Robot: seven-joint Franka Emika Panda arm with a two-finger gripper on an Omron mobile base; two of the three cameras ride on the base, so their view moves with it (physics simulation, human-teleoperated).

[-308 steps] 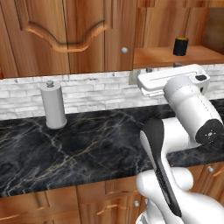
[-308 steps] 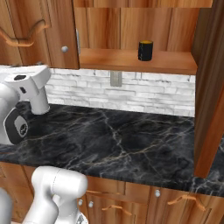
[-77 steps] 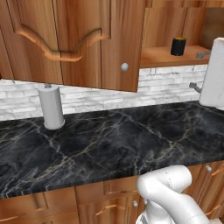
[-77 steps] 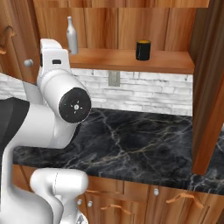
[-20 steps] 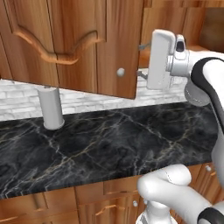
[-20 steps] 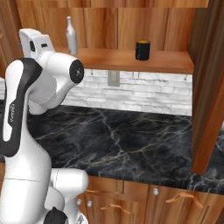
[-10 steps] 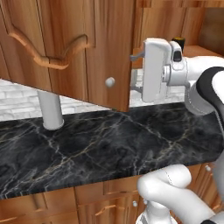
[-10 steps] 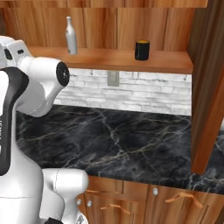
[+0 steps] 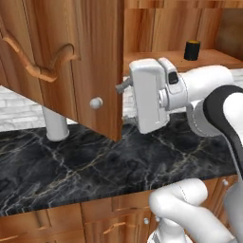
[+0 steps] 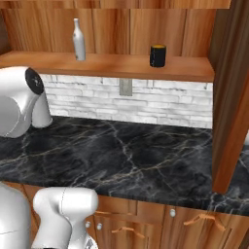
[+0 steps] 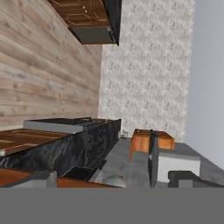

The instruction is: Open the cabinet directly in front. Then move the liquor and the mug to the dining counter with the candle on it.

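2 base cameras look forward and down from behind the arm — left and right — sharing the black marble table point(image 9: 71, 166), open cabinet point(image 10: 112, 65) shelf and mug point(image 10: 157, 55); the rolled hand camera looks far across the kitchen.

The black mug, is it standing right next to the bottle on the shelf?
No, in the right base view the mug stands well apart from the bottle, with a stretch of bare wooden shelf between them.
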